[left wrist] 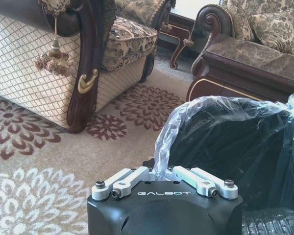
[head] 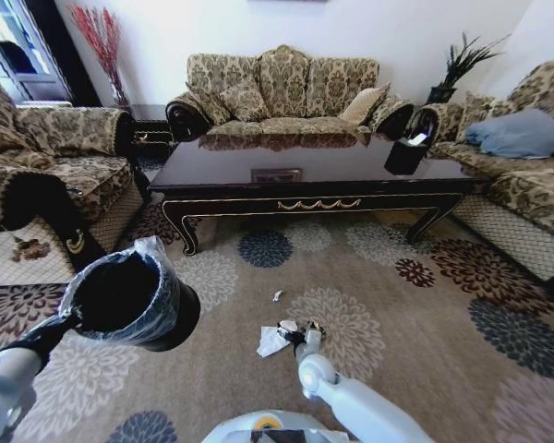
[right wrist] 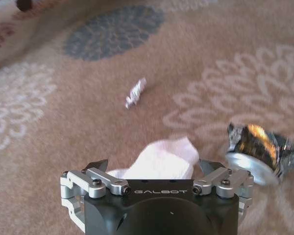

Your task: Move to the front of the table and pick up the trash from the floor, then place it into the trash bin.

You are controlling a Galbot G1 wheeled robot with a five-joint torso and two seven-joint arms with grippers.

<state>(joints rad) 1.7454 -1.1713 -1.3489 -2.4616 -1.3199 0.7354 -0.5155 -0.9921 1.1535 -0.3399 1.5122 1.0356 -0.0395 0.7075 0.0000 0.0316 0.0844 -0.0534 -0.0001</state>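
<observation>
The white tissue (right wrist: 161,159) lies on the carpet at lower centre of your head view, between the right gripper's (right wrist: 154,169) wide-spread fingers, not yet clamped. Just right of it sits the shiny wrapper (right wrist: 263,149); a small scrap (right wrist: 135,93) lies farther up. At lower left, your left gripper (left wrist: 161,178) pinches the trash bin's (head: 129,300) rim. The table (head: 305,180) stands beyond.

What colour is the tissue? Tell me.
White; the tissue shows best in the right wrist view, between the right gripper's open fingers.
</observation>
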